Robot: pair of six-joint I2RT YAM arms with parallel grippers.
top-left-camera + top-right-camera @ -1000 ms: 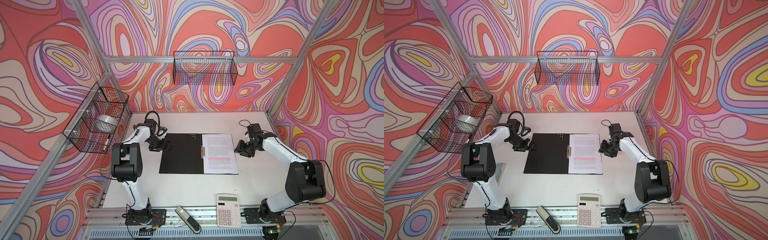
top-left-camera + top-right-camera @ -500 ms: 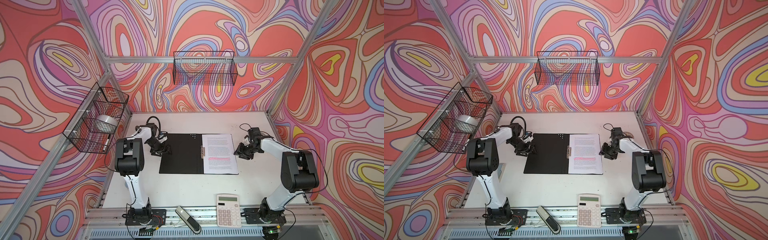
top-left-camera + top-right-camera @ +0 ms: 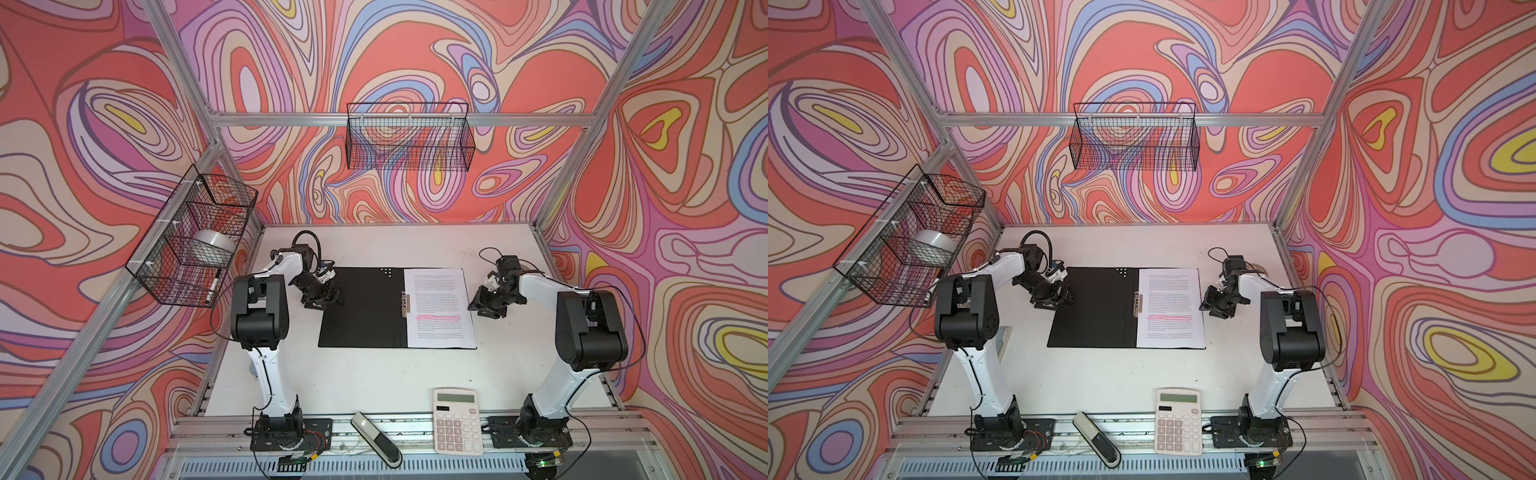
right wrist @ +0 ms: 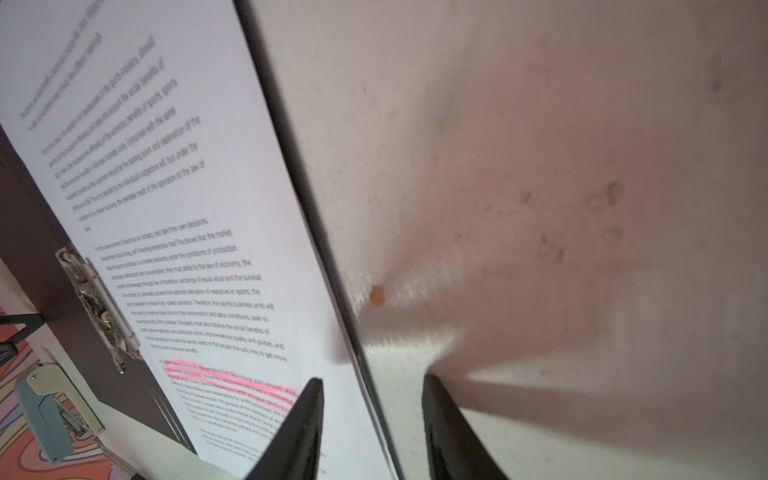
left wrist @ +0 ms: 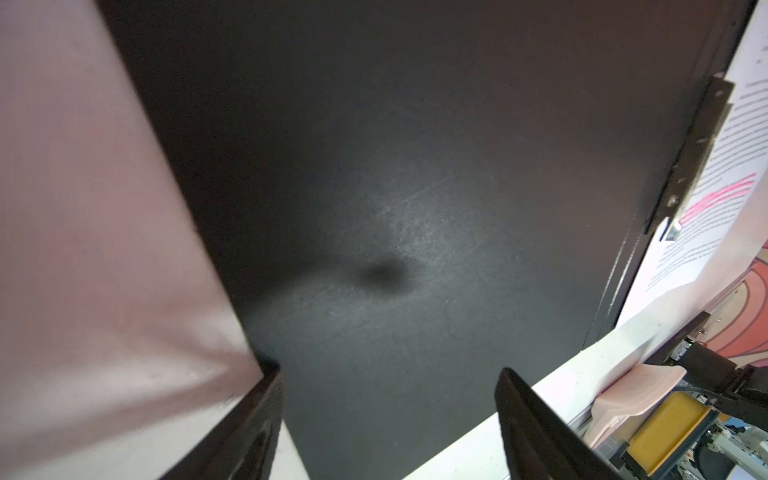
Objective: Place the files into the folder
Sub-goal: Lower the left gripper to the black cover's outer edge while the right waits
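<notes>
Now, in both top views the folder (image 3: 359,307) lies open and flat in the middle of the desk (image 3: 374,374), with its black inside up. The files (image 3: 438,307) lie on its right half, just beside the metal clip (image 3: 404,304) on the spine, so they seem to be in place already. The left claw (image 3: 322,300) stands low at the left edge of the folder, and the right claw (image 3: 484,305) stands low at the right edge.

In the left wrist view the left claw (image 5: 386,374) is released. Its jaws are wide apart, the bare black inside of the folder (image 5: 415,145) is under them, and nothing is grasped.

In the right wrist view the right claw (image 4: 372,380) is also released. One finger is over the files (image 4: 187,208), the other is over the desk (image 4: 540,166), and the folder's edge runs between them without being gripped.

I judge that the step in hand is to close the empty half of the folder over the files. To do it well, the left claw should catch only the free edge, pinch it, and swing it around the spine. Meanwhile the right claw should press the sheets so they do not shift.

The long axis of the files goes along the spine, from the near side of the desk to the far side. The top of the text points to the far side.
</notes>
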